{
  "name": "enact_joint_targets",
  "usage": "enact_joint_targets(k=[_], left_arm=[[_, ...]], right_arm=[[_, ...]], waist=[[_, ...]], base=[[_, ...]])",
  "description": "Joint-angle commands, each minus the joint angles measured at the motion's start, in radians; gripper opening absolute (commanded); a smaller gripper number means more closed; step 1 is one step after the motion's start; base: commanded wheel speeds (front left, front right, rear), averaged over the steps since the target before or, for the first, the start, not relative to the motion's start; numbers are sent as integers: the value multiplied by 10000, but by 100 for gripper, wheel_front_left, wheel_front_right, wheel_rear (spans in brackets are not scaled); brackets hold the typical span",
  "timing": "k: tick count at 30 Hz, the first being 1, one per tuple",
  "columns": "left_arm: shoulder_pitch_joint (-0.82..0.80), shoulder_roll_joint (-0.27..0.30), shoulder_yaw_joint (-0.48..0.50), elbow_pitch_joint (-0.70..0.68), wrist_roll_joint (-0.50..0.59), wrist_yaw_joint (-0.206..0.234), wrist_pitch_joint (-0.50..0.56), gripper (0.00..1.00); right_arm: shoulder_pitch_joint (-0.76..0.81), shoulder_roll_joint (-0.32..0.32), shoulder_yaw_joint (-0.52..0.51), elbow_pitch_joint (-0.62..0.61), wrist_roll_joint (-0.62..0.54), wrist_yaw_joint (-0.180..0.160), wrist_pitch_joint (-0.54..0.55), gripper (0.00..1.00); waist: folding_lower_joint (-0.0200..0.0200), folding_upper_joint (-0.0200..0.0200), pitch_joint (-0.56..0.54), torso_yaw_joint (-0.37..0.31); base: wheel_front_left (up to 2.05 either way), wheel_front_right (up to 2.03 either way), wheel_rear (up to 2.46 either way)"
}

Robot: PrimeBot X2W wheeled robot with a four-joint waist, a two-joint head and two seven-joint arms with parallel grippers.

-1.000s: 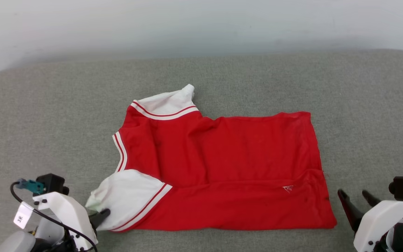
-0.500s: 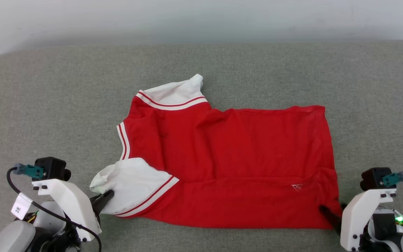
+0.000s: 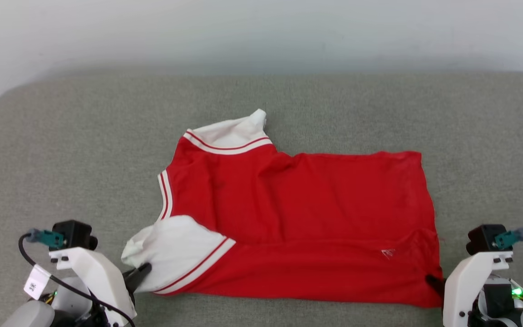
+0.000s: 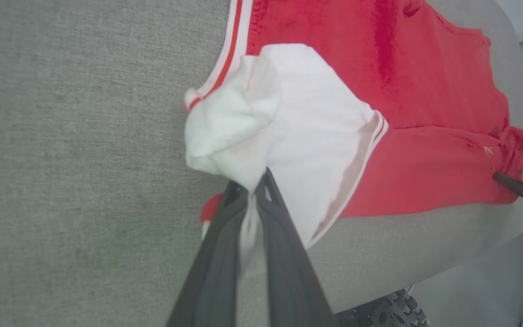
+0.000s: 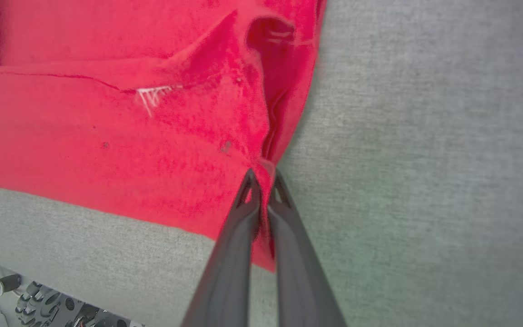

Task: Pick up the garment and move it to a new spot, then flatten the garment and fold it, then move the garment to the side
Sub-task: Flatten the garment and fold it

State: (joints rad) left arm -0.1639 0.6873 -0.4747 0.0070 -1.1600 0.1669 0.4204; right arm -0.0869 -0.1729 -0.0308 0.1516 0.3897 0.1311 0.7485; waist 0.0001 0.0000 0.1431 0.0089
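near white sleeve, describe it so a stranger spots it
On the grey cushion lies a red garment. Its near sleeve, white with red-striped trim, bunches at the shirt's robot-side left corner. Unlike the far sleeve, it is pinched in the left end effector.

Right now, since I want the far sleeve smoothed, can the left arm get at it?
Probably not yet: the left gripper is shut on the garment at its near sleeve, so it must let go first. The far sleeve itself lies uncovered.
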Motion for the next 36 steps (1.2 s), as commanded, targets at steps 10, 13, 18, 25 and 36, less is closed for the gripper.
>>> enact_joint_targets(k=[10, 13, 18, 25, 36], left_arm=[[1683, 107, -94, -426, -324, 543, -125, 0], [2206, 119, -53, -569, -510, 715, -183, 0], [2746, 10, -133, -560, -595, 772, -337, 0], [2343, -569, -375, 168, -186, 794, -802, 100], [1542, -891, -5, 470, 715, 489, -2452, 100]], right_arm=[[1630, -148, -372, -1458, 9, -8, 648, 0], [2147, -19, -560, -1825, -16, -8, 858, 0], [2786, 148, -780, -2003, -161, -8, 895, 0], [3105, 394, -555, -1387, -143, -8, -87, 100], [2564, 508, -345, -1860, -395, -8, -4373, 100]], waist=[[-1, 0, -1656, 127], [-1, 0, -1732, 150], [-1, 0, -1722, 145], [-1, 0, -1560, 106], [-1, 0, -1609, -126]], base=[[0, 0, 0], [0, 0, 0], [0, 0, 0], [0, 0, 0], [0, 0, 0]])
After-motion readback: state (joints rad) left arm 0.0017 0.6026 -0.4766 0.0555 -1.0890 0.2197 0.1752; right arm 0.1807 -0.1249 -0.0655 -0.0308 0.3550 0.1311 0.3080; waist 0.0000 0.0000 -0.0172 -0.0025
